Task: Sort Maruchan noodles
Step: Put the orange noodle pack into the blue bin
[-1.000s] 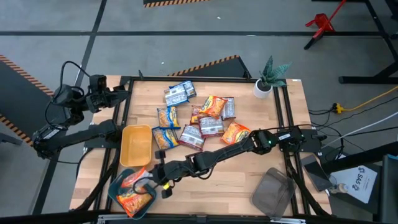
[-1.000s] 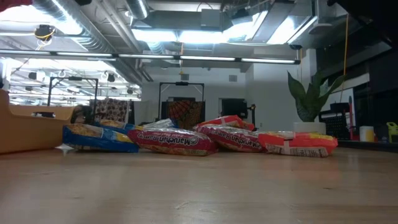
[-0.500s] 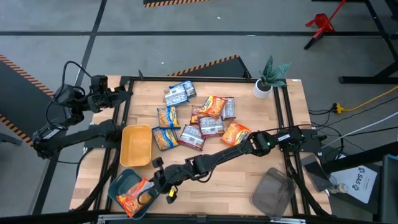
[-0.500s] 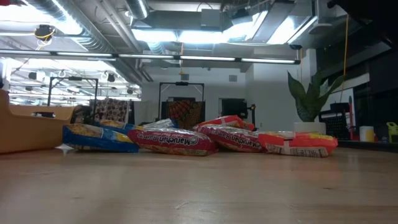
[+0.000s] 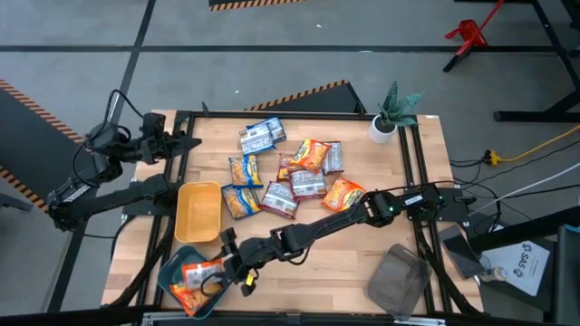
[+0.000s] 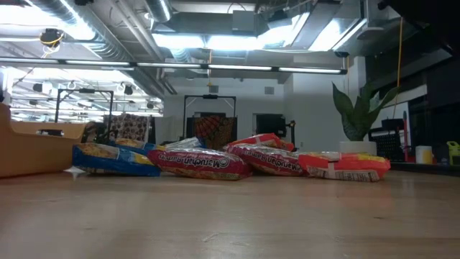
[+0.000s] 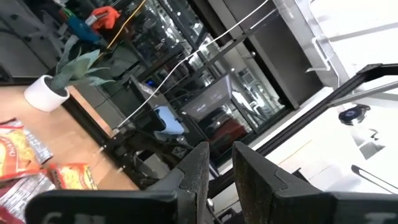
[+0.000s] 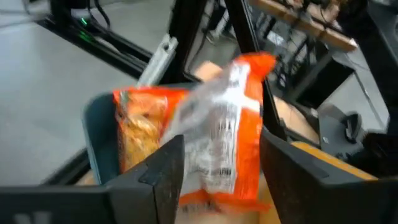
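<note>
Orange packet at the teal tray

The left tool [image 5: 186,143] hovers off the surface's [image 5: 362,263] left edge, fingers nearly together, empty. The right tool [image 5: 222,270] gapes over the teal tray [image 5: 170,268]; an orange packet [image 8: 227,140] lies between its fingers, over another inside. Other packets [image 5: 290,177] crowd mid-surface.

Around my wooden desk [image 5: 299,263] lies grey concrete floor [image 5: 299,23] with striped hazard tape [image 5: 299,93] at upper centre, a red stand [image 5: 468,36] upper right, ceiling strip lights [image 6: 215,39] overhead.
</note>
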Controlling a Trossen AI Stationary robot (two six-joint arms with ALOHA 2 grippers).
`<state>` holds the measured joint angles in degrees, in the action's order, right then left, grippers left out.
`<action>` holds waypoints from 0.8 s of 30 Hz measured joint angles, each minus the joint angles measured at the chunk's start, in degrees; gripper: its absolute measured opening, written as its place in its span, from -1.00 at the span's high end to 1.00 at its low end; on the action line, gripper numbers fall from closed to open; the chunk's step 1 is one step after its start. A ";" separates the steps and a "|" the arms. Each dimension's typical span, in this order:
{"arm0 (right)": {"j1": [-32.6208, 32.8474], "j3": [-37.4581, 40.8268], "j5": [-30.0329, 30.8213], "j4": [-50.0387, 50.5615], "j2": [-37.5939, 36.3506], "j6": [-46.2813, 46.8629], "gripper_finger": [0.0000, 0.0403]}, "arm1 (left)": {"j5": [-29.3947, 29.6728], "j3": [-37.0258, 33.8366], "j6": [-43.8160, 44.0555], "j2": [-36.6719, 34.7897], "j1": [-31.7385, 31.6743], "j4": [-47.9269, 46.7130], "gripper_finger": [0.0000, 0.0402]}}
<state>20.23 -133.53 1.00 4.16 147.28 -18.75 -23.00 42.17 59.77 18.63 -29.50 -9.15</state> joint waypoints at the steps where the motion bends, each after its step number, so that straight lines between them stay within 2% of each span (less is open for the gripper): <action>1: 0.00 -0.01 -1.53 -0.87 0.00 -0.06 0.03 | 0.00 0.00 0.00 -0.02 0.02 0.02 0.67; 3: 0.10 0.00 -3.31 -2.13 0.00 -1.06 0.03 | 0.02 0.00 -0.02 -0.01 0.00 -0.22 0.67; 8: -0.01 0.00 -2.32 -1.46 0.00 -1.48 0.10 | 0.02 0.00 -0.09 -0.01 0.01 -4.03 0.67; 12: -0.81 0.00 -2.62 -1.13 -0.01 -1.40 0.16 | 0.04 0.00 -0.25 0.02 0.01 -10.99 0.67; 14: -0.84 0.00 0.85 -0.40 -0.01 -0.78 0.17 | -0.04 0.00 -0.28 0.12 0.02 -14.87 0.67; 16: -0.72 0.00 9.78 0.48 -0.20 2.16 0.17 | -0.53 0.00 -0.31 0.13 0.02 -19.42 0.67; 18: -0.42 0.00 18.02 4.88 -1.10 8.79 0.18 | -1.14 0.00 -0.28 0.13 0.02 -24.06 0.67; 19: -0.42 0.00 20.06 7.42 -1.72 13.71 0.18 | -1.61 0.00 -0.36 0.13 0.02 -26.05 0.67; 20: -0.44 0.00 20.05 9.50 -2.19 19.32 0.18 | -2.10 0.00 -0.62 0.13 0.02 -27.63 0.67; 24: -0.84 -0.02 11.21 13.24 -2.67 41.01 0.18 | -2.46 0.00 -2.29 0.11 0.04 -30.84 0.67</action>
<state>19.39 -133.56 12.21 17.39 144.61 22.26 -25.46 42.17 57.48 18.74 -29.45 -39.99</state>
